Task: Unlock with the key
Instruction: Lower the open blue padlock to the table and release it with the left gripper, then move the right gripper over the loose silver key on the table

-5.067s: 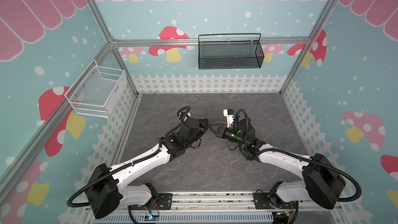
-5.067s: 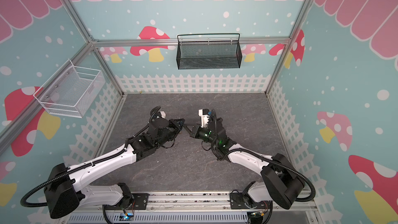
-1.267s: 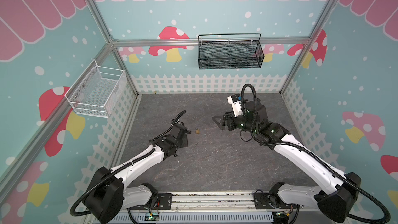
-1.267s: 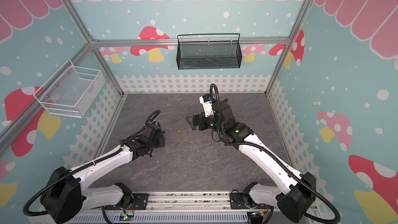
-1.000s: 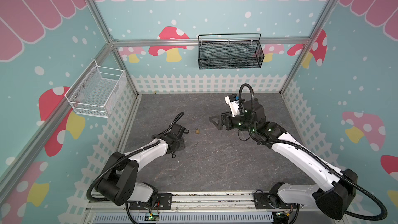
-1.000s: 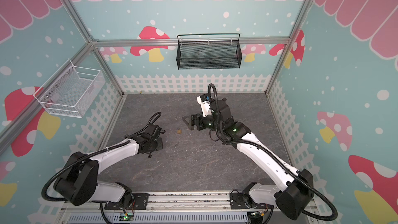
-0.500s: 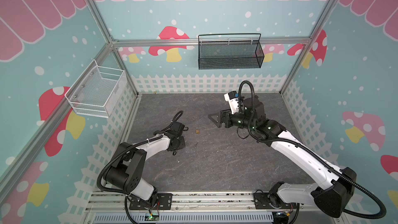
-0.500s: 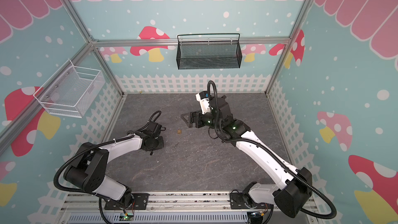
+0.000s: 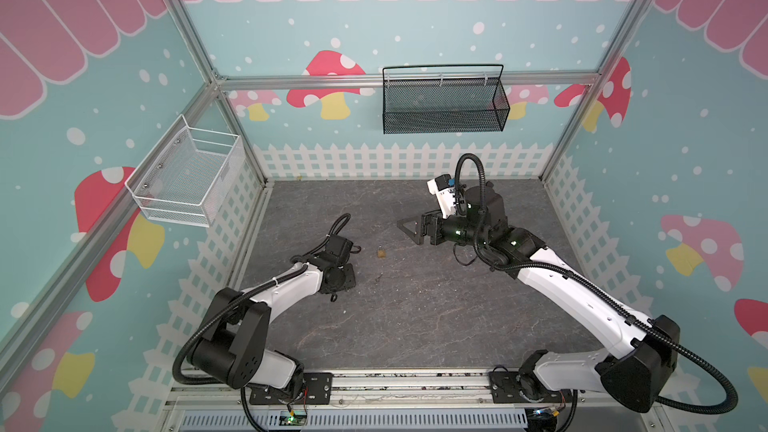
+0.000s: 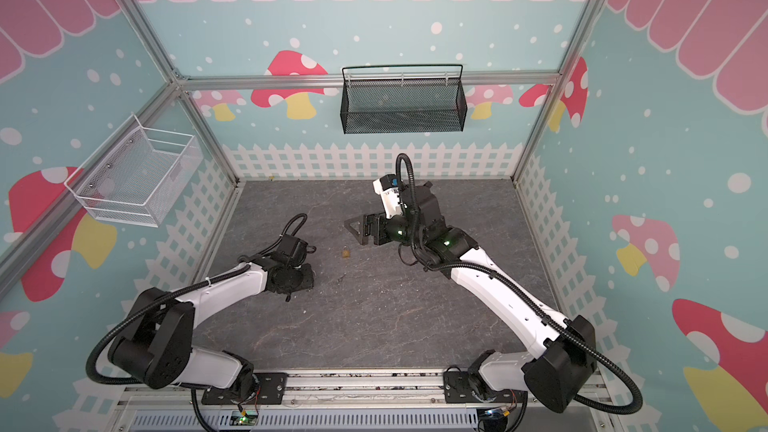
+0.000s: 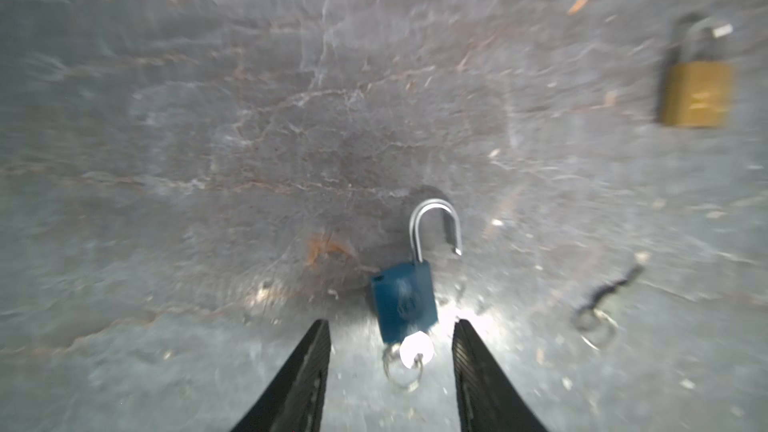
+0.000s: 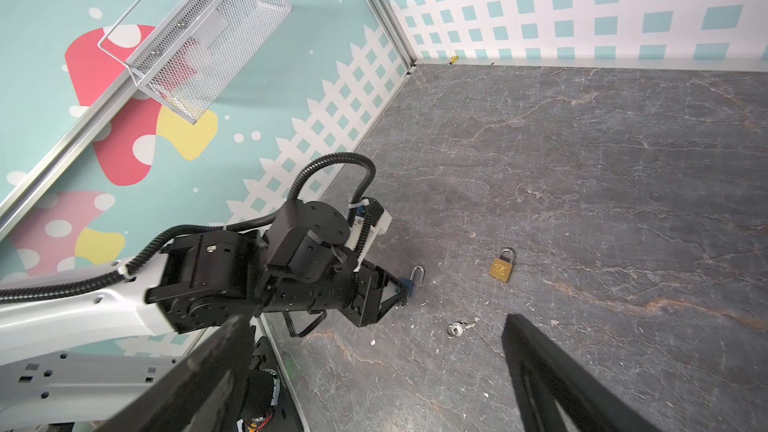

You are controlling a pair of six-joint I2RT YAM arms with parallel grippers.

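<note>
Lying flat on the grey stone-pattern counter point(image 11: 208, 118): item 1, the key point(image 12: 459, 328), loose, near the blue padlock point(image 11: 403, 301) and not touching it. The brass padlock point(image 11: 696, 93) lies on the same side of the blue padlock, farther off.

- Build: tiny, slim blade of dark metal, with a wire ring point(image 11: 594, 326) through the head. Judged very light, rigid, hard and slick, so likely to skate on the counter or twist in a pinch.
- Hold: best taken by the flat head, across its 2 faces, leaving the blade free for a keyhole. The ring may dangle and snag.
- Blue padlock: shackle swung open. A 2nd, silver-headed key point(image 11: 415, 351) sits in its base.
- Left fingers point(image 11: 307, 367): spread, 1 on each side of the blue padlock's key end, pinching nothing. The view is blurred and no contact shows.
- Right fingers point(image 12: 540, 359): spread wide, empty, held above the counter well apart from the blue padlock.
- Markings: an emblem on the blue padlock's face and a stamped mark on the brass padlock, both too blurred or too small to read. No writing is legible on the key.
</note>
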